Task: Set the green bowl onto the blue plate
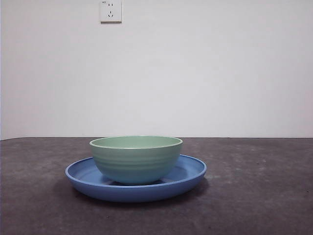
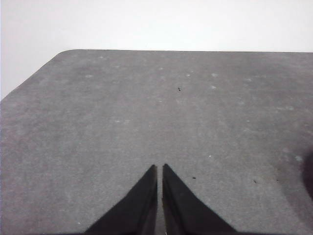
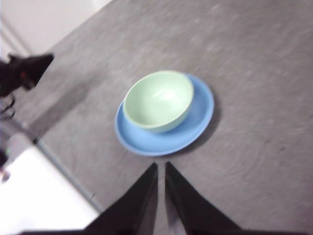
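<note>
The green bowl (image 1: 136, 158) stands upright on the blue plate (image 1: 188, 172) at the middle of the table; it sits a little off the plate's centre. The right wrist view looks down on both, bowl (image 3: 159, 100) on plate (image 3: 200, 115), with nothing inside the bowl. My right gripper (image 3: 161, 166) hangs shut above the table, apart from the plate's rim and holding nothing. My left gripper (image 2: 160, 168) is shut over bare table, away from the dishes. Neither gripper shows in the front view.
A dark grey table (image 1: 254, 196) runs to a white wall with a power socket (image 1: 110, 11). In the right wrist view the other arm's black tip (image 3: 24, 71) shows at the side, and the table's edge (image 3: 63, 171) lies close by.
</note>
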Robot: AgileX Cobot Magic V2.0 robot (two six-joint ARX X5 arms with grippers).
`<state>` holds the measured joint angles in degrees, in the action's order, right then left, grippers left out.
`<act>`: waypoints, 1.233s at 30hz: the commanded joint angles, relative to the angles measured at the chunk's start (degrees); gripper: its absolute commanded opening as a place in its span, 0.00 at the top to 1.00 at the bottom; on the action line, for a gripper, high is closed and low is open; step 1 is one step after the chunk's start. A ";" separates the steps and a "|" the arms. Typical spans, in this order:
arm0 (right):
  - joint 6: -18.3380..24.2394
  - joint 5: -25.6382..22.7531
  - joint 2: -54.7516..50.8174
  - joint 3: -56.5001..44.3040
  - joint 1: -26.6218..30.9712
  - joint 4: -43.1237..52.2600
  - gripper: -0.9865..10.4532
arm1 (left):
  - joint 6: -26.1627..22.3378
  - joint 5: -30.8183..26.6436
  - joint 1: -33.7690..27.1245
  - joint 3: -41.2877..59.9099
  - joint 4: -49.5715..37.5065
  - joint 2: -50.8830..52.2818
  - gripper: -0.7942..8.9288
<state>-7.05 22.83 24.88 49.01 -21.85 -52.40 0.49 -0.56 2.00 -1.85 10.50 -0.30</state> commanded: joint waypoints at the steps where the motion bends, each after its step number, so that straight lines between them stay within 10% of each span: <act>1: 4.00 -0.02 -2.16 -1.81 3.76 5.20 0.89 | -0.92 -0.13 -0.11 1.18 0.33 0.11 0.90; 6: 13.68 -5.05 -9.25 -15.58 11.26 26.69 0.89 | -0.92 -0.13 -0.11 1.18 0.33 0.11 0.90; 13: 13.44 -11.85 -18.95 -36.15 21.18 48.37 0.89 | -0.92 -0.11 -0.11 1.18 0.33 0.11 0.90; 21: 7.63 -19.19 -24.15 -48.46 23.71 49.42 0.89 | -0.92 -0.11 -0.11 1.18 0.33 0.11 0.90; 37: 9.99 -25.90 -24.68 -48.39 22.25 41.99 0.89 | -0.92 -0.11 -0.11 1.18 0.35 0.11 0.90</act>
<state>1.76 -2.81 0.30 0.99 0.40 -9.78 0.47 -0.56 2.00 -1.85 10.50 -0.30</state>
